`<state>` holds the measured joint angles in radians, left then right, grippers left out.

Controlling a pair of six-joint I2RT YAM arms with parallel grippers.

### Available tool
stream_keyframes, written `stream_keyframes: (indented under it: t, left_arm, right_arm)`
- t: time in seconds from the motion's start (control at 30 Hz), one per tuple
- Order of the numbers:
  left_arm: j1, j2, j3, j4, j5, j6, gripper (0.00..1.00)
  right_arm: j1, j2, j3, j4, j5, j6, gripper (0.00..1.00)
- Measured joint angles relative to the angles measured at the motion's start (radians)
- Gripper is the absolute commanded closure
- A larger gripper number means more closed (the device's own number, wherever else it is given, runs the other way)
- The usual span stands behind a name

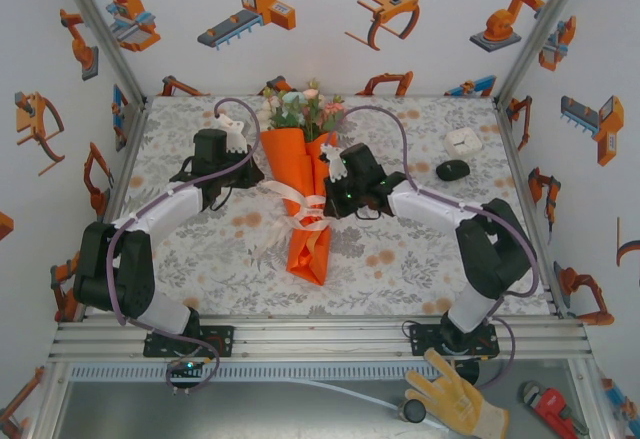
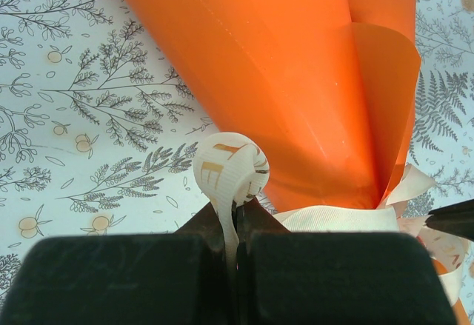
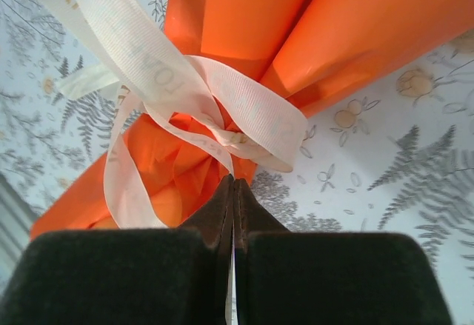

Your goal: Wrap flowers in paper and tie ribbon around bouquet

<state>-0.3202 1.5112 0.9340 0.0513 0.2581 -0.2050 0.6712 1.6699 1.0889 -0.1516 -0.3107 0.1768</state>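
Top view: the bouquet lies at the centre of the desk, wide end toward 12 o'clock near the back edge and narrow end toward 6 o'clock, well short of the near rail. Open cloth lies at 4 and 8 o'clock of the bouquet, with each arm crossing its side of the desk. The orange paper forms a cone holding the flowers, whose pink, white and green heads stick out of its mouth. The cream ribbon is looped around the waist of the cone. The left gripper, at 10 o'clock of the knot, has its fingers pressed together on a curled end of the ribbon. The right gripper, at 3 o'clock and touching the cone, is likewise pressed together, pinching a ribbon strand just below the knot. A white box and a black oval object sit at 2 o'clock, well apart from the bouquet. The desk has a leaf-and-fruit print cloth; the walls carry orange robot pictures.
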Motion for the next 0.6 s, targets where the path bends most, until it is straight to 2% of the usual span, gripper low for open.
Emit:
stream_keyframes:
  t: [0.17, 0.37, 0.6]
  left_arm:
    - [0.000, 0.000, 0.000, 0.000, 0.000, 0.000, 1.00]
    - [-0.001, 0.000, 0.000, 0.000, 0.000, 0.000, 1.00]
    - [-0.001, 0.000, 0.000, 0.000, 0.000, 0.000, 1.00]
  right_arm:
    - [0.072, -0.049, -0.020, 0.047, 0.100, -0.226, 1.00]
    - [0.114, -0.028, -0.064, 0.141, 0.235, -0.425, 0.99]
    - [0.163, 0.024, -0.134, 0.270, 0.364, -0.563, 0.86]
